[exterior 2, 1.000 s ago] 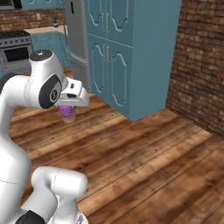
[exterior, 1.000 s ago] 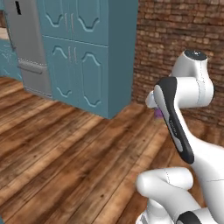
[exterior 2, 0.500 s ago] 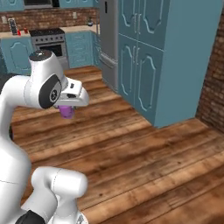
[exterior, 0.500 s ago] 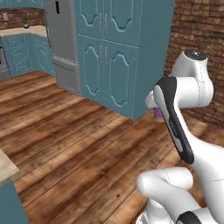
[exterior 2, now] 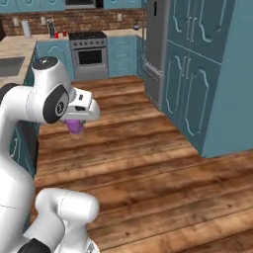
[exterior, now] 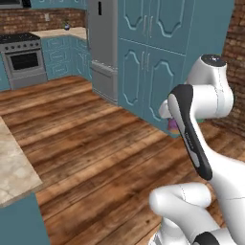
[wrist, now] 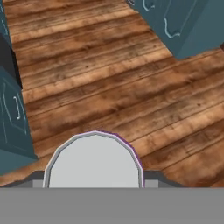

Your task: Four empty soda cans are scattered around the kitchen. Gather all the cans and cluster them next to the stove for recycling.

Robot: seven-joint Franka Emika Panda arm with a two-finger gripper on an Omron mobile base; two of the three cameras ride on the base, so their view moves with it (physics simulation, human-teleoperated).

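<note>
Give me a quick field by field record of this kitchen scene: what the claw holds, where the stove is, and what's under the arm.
claw: shut on the purple can, carried above the floor
purple can top: grey lid seen in hand view
stove: far wall, between teal cabinets
red items: on counter left of stove, too small to identify
floor: wood planks

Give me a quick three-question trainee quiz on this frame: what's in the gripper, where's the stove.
1. True or false: the gripper is shut on the small purple soda can.
2. In the right base view, the steel freestanding stove stands: A) far across the wood floor, against the back wall; B) beside the arm; C) behind the base.
3. Fill in: the small red things by the stove sit on the counter to the stove's ____ in the right base view.

Key: 1 true; 2 A; 3 left.
</note>
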